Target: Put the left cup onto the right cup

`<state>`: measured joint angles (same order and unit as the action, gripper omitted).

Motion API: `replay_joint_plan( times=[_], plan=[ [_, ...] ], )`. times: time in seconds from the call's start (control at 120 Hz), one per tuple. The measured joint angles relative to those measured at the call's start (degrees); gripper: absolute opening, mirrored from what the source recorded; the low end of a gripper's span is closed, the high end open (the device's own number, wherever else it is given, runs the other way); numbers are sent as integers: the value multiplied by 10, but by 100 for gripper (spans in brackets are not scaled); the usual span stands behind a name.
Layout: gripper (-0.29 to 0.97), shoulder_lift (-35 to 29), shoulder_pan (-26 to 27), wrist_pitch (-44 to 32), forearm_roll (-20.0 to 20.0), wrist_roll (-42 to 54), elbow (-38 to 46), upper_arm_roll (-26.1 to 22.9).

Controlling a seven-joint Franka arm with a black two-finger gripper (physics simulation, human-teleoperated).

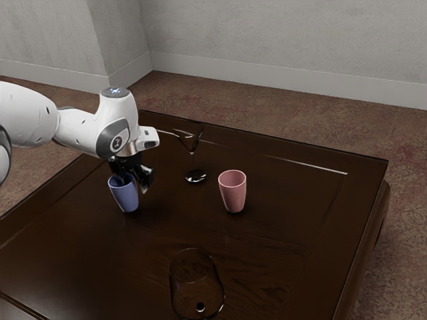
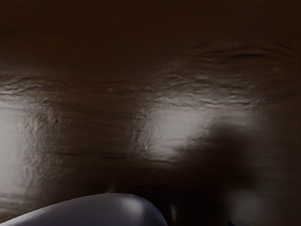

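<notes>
Pincer: the pincer (image 1: 131,179) hung at the blue cup's rim, fingers drawn close with the cup wall pinched between them. It looked to have hold of the cup and of nothing else.
Blue cup: the blue cup (image 1: 125,197) leaned a little under the pincer, well off to the exterior view's left of the pink cup, low over the worktop. I could not tell whether its foot touched the wood. Its rounded rim (image 2: 94,212) showed close under the hand in the wrist view.
Handling: judged a light, stiff, thin-walled beaker with a smooth, tapering side, so likely slippery. A pinch on one wall lets it swing and tilt, as the lean suggests. The rim wall is the sensible place to hold, since the body looked too wide for the fingers.
Pink cup: the pink cup (image 1: 232,191) stood upright, mouth up, alone on the wood. It looked just as light, so a sideways knock could topple it.
Stemmed glass: a clear stemmed glass (image 1: 191,141) stood behind the pink cup and toward the exterior view's left of it, its dark foot nearer the pink cup than the blue cup was.
Round glass: a clear round glass (image 1: 195,288) sat well in front of the pink cup, near the worktop's front edge.
Worktop: the worktop (image 1: 293,220) was dark, glossy wood.
Count: two cups, one blue and one pink; two clear glasses; one pincer.
</notes>
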<state>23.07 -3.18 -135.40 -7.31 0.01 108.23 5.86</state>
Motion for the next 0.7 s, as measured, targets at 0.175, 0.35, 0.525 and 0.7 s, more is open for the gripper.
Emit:
replay_joint_plan(
  times=[0.175, 0.35, 0.525, 0.7],
  plan=[
    [10, -9, 1, -4, 2, -5, 16, 0],
    [-3, -13, 2, -2, 4, -9, 16, 0],
    [-7, -44, 3, 26, 2, -17, 11, -5],
    [-9, -71, 3, 78, -3, -36, -21, -51]
  ],
)
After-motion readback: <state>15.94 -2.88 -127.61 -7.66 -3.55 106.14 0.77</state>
